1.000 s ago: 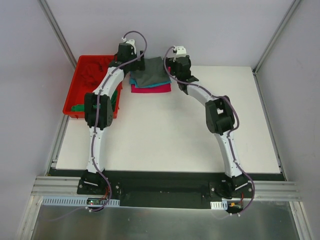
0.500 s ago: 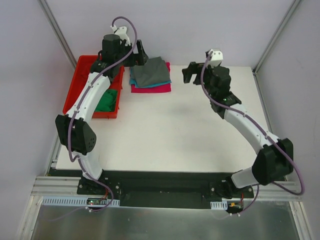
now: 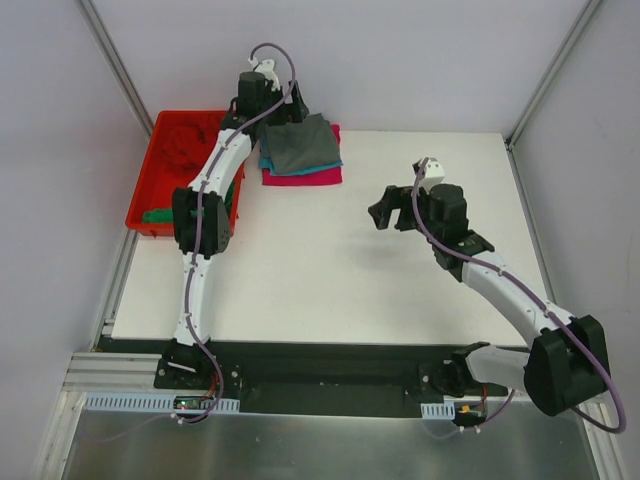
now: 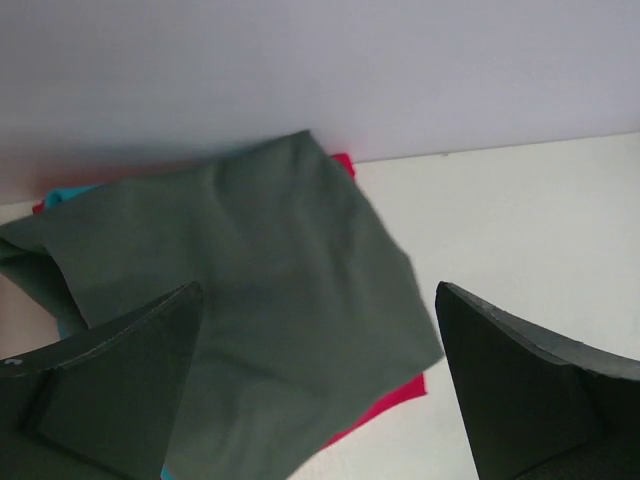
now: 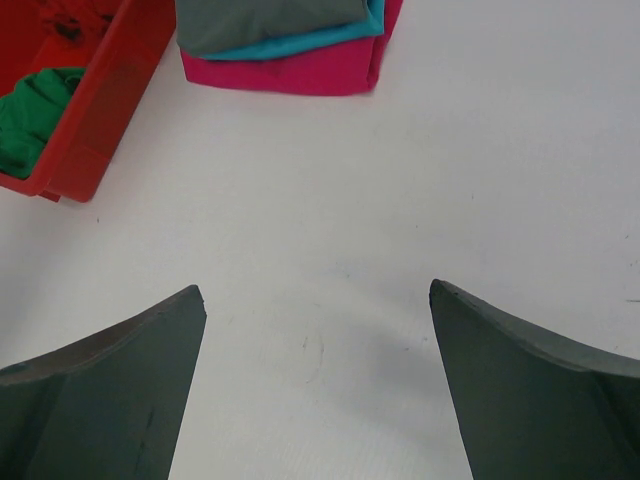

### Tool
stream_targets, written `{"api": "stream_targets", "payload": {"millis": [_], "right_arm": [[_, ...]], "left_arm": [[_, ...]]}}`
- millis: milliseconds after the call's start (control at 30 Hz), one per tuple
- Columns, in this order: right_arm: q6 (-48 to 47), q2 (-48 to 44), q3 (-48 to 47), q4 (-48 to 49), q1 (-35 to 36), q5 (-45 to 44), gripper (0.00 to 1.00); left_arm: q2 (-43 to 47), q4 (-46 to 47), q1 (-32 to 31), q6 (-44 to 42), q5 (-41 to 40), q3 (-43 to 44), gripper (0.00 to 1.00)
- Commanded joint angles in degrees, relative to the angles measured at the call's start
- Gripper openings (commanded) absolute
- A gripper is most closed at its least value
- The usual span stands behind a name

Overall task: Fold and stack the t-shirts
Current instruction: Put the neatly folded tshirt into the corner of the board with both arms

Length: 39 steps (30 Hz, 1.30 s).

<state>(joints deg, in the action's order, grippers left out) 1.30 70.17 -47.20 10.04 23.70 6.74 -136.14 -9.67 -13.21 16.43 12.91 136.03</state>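
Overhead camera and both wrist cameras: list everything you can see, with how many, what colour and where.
grey shirt: one, dark grey, folded, top of the stack at the far edge of the table
teal shirt: one, teal, folded, middle of the stack, only its edge shows
magenta shirt: one, magenta, folded, bottom of the stack
green shirt: one, green, bunched in the near end of the bin
red shirt: one, red, crumpled in the far part of the bin
bin: one, red plastic, far left of the table
table: one, white
left gripper: one, black, open, over the stack
right gripper: one, black, open, over bare table
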Motion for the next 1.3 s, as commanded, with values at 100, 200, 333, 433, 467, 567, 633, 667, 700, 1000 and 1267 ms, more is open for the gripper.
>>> {"api": "stream_targets", "payload": {"millis": [100,200,333,433,467,567,633,667,700,1000,1267], "right_arm": [[-2.95,-3.55,2.12,-5.80,-0.32,2.31,0.96],[-3.58,-2.06,2.02,-8.99,-0.24,1.86,0.96],[-3.85,-0.39,1.50,-9.78,-0.24,0.73,0.96],[-4.29,0.32,0.97,-11.54,-0.24,0.55,0.96],[-4.29,0.49,0.71,-11.89,-0.32,0.47,0.96],[-4.82,1.02,0.18,-12.68,-0.32,0.29,0.96],[-5.08,1.46,0.00,-12.77,-0.32,-0.06,0.96],[-5.17,1.72,-0.08,-12.94,-0.41,-0.15,0.96],[-5.25,1.98,-0.35,-13.12,-0.33,-0.06,0.96],[-5.78,4.71,-1.84,-14.44,-0.41,0.64,0.96],[-6.84,5.68,-3.07,-16.11,-0.41,-1.20,0.96]], "left_arm": [[-8.17,10.80,1.70,3.52,3.54,1.70,0.99],[-9.23,12.57,1.96,3.79,2.22,0.82,0.99],[-8.45,14.32,2.05,2.39,2.21,-1.37,0.99],[-6.43,15.90,2.05,0.81,0.99,-3.57,0.99],[-5.90,16.69,2.05,0.19,-0.06,-4.45,0.99],[-5.54,17.84,2.31,-0.69,-2.18,-5.25,0.99],[-5.37,17.76,2.66,-0.43,-3.14,-5.86,0.99],[-5.37,17.93,2.67,-0.43,-4.02,-6.38,0.99],[-5.45,18.02,2.75,-0.52,-4.73,-6.74,0.99],[-5.11,18.55,3.10,-4.21,-5.17,-6.13,0.99],[-7.74,18.02,4.77,-3.25,-5.89,-3.75,0.99]]}}
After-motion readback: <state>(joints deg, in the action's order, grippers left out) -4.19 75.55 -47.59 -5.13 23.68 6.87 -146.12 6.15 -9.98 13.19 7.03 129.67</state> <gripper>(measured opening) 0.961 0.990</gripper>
